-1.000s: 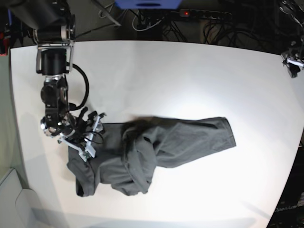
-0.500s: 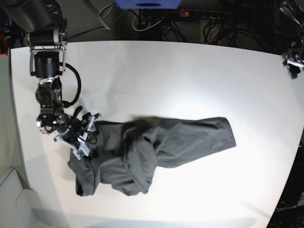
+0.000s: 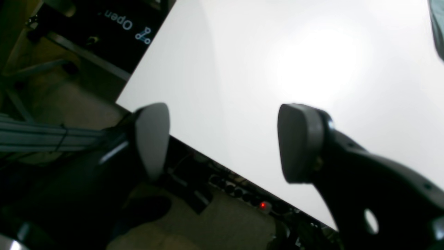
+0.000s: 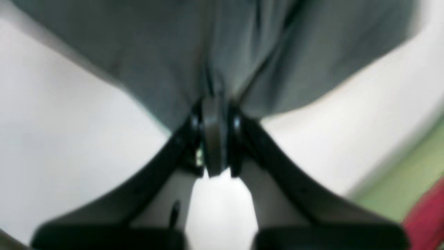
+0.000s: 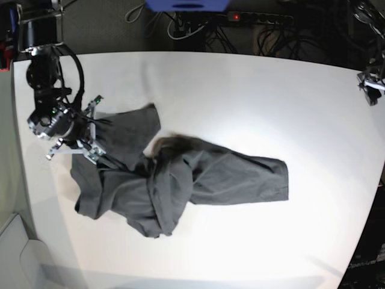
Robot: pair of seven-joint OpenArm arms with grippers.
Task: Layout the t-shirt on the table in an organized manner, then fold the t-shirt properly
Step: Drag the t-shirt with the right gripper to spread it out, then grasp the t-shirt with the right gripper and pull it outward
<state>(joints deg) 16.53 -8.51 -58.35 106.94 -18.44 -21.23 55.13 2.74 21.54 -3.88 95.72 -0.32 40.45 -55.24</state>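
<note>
The dark grey t-shirt [image 5: 198, 177] lies crumpled across the white table [image 5: 240, 90], its body stretching right and a bunched part at the lower left. My right gripper [image 5: 96, 129] is shut on a fold of the cloth at the shirt's left end and holds it lifted. In the right wrist view the fingertips [image 4: 215, 114] pinch the t-shirt [image 4: 208, 45], which hangs taut away from them. My left gripper [image 3: 225, 139] is open and holds nothing, above the table's edge [image 3: 194, 146], far to the right of the shirt. It shows in the base view at the far right edge.
A power strip [image 5: 258, 18] with a red light and cables lies beyond the table's back edge. A blue object [image 5: 186, 5] sits at the top. A pale bin [image 5: 18, 253] stands off the table's lower left corner.
My right gripper has shut on the shirt's left end and moved up and to the left, lifting that part and dragging the whole shirt leftward. The left arm has not moved.
</note>
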